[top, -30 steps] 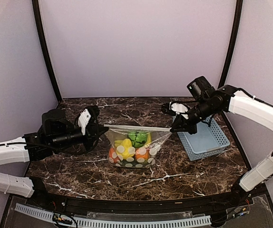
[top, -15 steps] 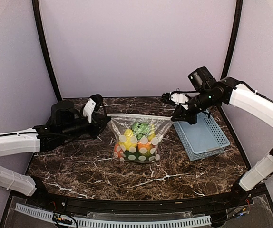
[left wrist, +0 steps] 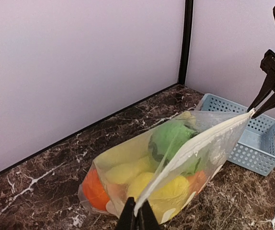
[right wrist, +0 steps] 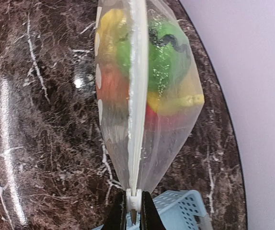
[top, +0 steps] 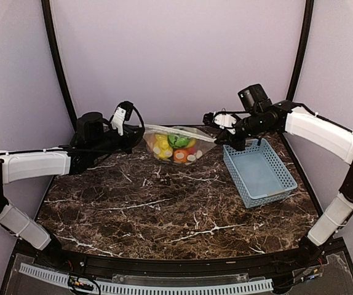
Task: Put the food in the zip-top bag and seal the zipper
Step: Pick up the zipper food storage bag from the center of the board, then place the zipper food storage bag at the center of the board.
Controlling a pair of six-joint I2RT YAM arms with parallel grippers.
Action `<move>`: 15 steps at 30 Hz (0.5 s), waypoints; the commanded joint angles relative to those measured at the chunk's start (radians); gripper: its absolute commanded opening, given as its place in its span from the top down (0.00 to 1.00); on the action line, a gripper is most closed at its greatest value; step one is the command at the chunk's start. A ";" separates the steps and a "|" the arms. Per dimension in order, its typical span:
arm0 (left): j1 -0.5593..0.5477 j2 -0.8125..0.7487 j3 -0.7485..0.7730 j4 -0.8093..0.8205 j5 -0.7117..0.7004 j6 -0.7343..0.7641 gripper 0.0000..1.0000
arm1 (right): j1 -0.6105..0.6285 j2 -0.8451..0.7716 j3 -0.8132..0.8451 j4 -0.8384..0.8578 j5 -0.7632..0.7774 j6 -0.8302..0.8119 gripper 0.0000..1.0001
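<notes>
bag [left wrist: 219,143]: clear with white dots, top pulled tight
food [left wrist: 168,139]: green, yellow and orange pieces, all inside
zipper [right wrist: 137,72]: white strip, straight

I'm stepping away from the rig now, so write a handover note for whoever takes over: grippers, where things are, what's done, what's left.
Left gripper: shut on one top corner of the bag.
Right gripper: shut on the opposite corner.
The bag hangs stretched between them over the back of the table. The food is inside, none seen outside. Basket empty, at right.
Done: loading. The zipper looks closed along its length.
Left: confirm the seal, set the bag down, release.
</notes>
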 commanded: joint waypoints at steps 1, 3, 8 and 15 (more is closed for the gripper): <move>0.002 -0.062 -0.105 -0.060 0.106 0.003 0.88 | 0.041 -0.012 -0.088 -0.047 -0.139 0.021 0.90; -0.008 -0.111 -0.128 -0.200 0.141 0.025 0.67 | 0.073 0.010 -0.077 -0.161 -0.183 0.037 0.82; -0.012 -0.308 -0.180 -0.331 0.125 0.103 0.44 | 0.083 -0.037 -0.082 -0.268 -0.193 0.078 0.65; -0.011 -0.393 -0.143 -0.382 -0.112 0.113 0.24 | -0.020 -0.149 -0.110 -0.193 -0.216 0.134 0.49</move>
